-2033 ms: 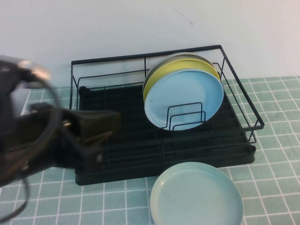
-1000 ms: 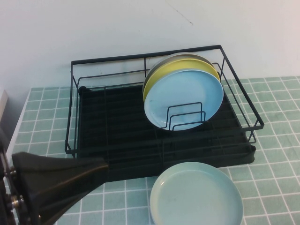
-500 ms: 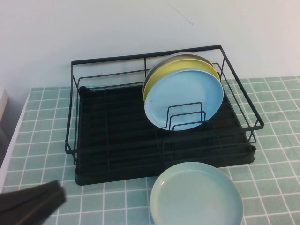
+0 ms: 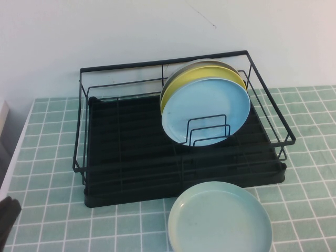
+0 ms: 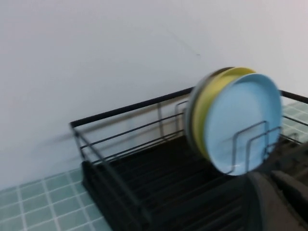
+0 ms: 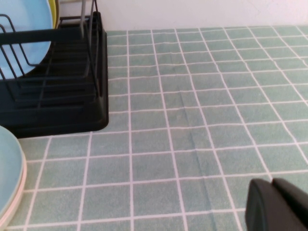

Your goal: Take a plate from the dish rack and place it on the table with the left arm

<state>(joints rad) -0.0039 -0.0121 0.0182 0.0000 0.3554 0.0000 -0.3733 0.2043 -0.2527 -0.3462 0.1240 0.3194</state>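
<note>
One plate (image 4: 219,219) lies on table (image 4: 47,210); left gripper (image 5: 279,202) and right gripper (image 6: 279,209) raised, grip unclear, could clip rack (image 4: 178,157).

The round pale mint-green plate (image 4: 219,218) lies on the teal tiled table (image 4: 47,210), just before the black wire dish rack (image 4: 131,152)
</note>
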